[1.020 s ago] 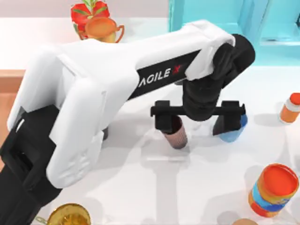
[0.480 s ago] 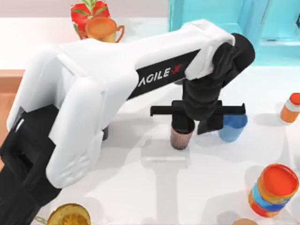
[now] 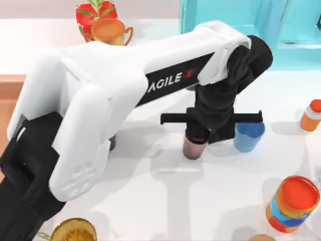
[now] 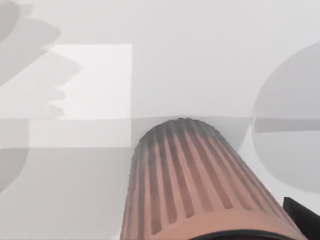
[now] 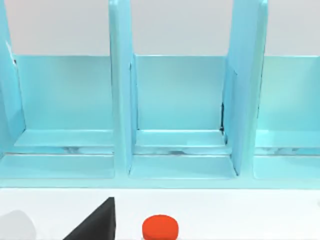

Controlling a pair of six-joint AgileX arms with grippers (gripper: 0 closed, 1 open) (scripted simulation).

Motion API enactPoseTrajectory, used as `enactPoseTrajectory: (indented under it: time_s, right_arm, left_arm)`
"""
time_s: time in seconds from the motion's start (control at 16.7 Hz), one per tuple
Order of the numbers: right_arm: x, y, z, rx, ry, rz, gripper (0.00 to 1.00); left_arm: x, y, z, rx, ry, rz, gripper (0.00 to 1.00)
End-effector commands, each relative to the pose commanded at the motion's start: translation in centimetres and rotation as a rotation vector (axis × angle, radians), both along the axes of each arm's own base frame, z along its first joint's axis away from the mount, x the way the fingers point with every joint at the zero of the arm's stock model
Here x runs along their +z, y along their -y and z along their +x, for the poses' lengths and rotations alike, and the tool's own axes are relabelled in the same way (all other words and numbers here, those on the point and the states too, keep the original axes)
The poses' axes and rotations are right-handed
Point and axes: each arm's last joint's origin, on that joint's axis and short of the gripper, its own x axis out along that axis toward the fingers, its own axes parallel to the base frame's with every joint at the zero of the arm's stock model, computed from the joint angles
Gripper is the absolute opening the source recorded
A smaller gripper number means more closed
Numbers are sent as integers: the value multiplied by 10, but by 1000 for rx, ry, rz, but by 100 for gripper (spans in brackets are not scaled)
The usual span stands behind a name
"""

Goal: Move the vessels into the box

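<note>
Left end effector (image 3: pixel 209 134) clamping brown cup (image 3: pixel 193 147) (upright), blue cup (image 3: pixel 248 136) just beside

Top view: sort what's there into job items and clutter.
Job: brown cup under the left gripper; blue cup; box at the left edge.
Clutter: trophy, orange-lidded can, small orange bottle, turquoise shelf, gold cup.
</note>
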Motion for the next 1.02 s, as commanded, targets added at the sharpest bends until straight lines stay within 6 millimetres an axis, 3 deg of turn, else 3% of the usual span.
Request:
enactPoseTrajectory:
  time_s: [0.18, 0.3, 0.6, 0.72, 0.84, 1.02]
  right_arm:
    - [0, 0, 0, 0, 0, 0, 100]
    - [0, 0, 0, 0, 0, 0, 100]
    - [0, 0, 0, 0, 0, 0, 100]
    - [0, 0, 0, 0, 0, 0, 100]
    - [0, 0, 0, 0, 0, 0, 100]
    - [0, 0, 0, 0, 0, 0, 100]
  left_arm:
    - [0, 0, -1, -4, -3, 3, 0]
    - [8, -12, 1, -3, -16, 18, 0]
    - [77, -66, 5, -4, 17, -17, 0]
    - [95, -87, 3, -4, 16, -14, 0]
    - [100, -98, 1, -4, 1, 0, 0]
    - [100, -99, 1, -5, 0, 1, 0]
